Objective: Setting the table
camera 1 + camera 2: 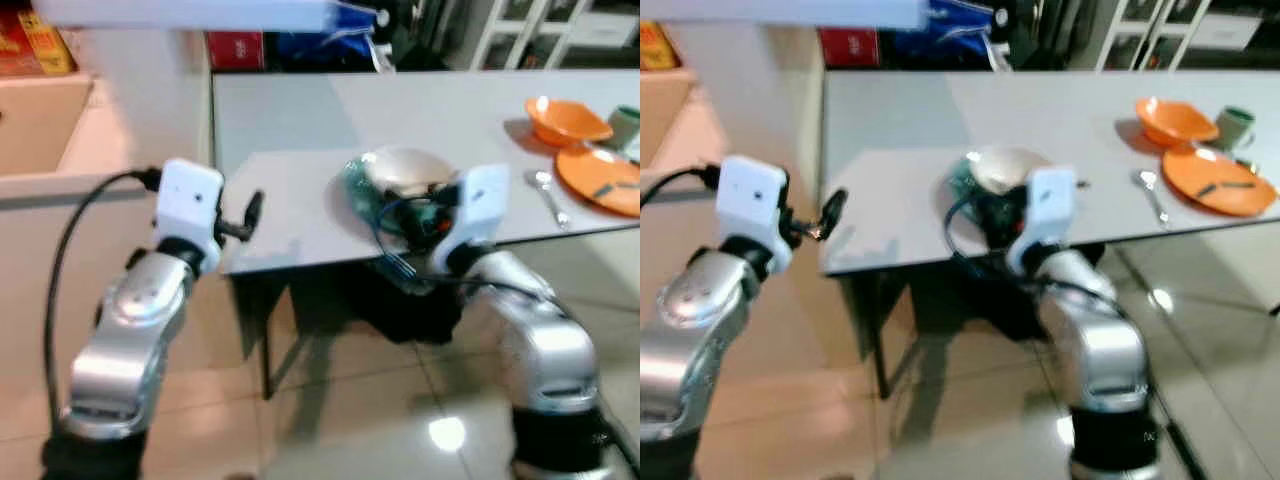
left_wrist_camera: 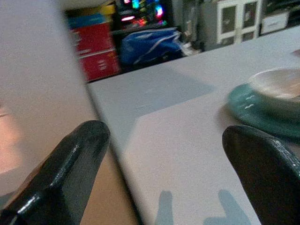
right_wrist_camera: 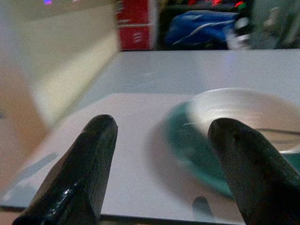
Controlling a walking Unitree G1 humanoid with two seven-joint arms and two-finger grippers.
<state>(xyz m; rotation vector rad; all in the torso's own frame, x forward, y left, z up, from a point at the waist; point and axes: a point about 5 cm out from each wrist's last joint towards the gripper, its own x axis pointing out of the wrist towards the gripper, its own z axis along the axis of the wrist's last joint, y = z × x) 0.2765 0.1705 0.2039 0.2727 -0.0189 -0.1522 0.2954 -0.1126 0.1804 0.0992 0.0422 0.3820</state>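
Right wrist view: right claw (image 3: 161,159) gapes at the bench (image 3: 140,140) edge; advancing could knock the white bowl (image 3: 243,115) off its teal plate (image 3: 187,140). Left claw (image 2: 164,173) also gapes.

Home dining area: table (image 1: 300,120), dishes (image 1: 600,178)
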